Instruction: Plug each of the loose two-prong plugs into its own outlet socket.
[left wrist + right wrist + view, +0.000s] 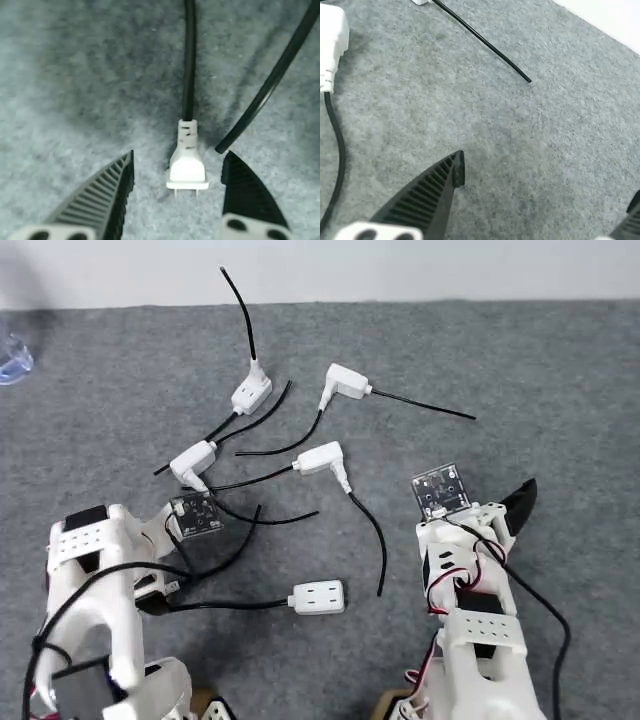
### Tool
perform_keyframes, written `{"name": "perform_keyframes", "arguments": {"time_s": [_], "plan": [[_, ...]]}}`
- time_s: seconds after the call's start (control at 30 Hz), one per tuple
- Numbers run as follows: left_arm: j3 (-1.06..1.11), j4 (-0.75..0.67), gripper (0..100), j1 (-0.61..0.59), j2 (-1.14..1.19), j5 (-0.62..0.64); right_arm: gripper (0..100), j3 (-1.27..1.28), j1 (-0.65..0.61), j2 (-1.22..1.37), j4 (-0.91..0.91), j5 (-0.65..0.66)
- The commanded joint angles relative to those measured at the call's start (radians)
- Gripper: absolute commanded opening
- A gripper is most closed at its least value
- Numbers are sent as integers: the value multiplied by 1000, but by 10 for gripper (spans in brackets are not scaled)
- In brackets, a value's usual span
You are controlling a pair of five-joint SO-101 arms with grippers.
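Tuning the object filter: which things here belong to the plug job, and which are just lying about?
Job:
two-prong plug
outlet socket
likely second socket
angled corded connectors

Lying about:
clear bluish object at the grey mat edge

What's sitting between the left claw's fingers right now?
A white two-prong plug, lying on the grey carpet, touching neither finger of the open left claw. Seen in the left wrist view.

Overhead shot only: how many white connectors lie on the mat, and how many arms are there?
White connectors: 5
Arms: 2
Total: 7
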Motion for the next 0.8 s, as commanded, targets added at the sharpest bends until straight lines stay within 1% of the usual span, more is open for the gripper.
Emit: {"name": "perform_keyframes", "arguments": {"time_s": [0.0,0.17,0.23,0.43,0.5,0.6,0.67,0.7,0.77], "plan": [[-28,-49,269,-5,37,-28,482,-5,-7,2,-22,12],[-38,-107,259,-5,95,-23,482,-5,-7,2,-22,12],[-44,-120,221,-5,112,-25,482,-5,-7,2,-22,12],[-59,-120,60,0,137,-28,482,-5,-7,2,-22,12],[-59,-120,32,2,135,-28,482,-5,-7,2,-22,12],[-68,-115,21,2,127,-28,482,-5,-7,2,-22,12],[-110,-69,19,2,127,-28,482,-5,-7,2,-22,12],[-143,-20,19,2,127,-28,482,-5,-7,2,-22,12],[-234,124,19,2,127,-28,482,-5,-8,2,-22,12]]}}
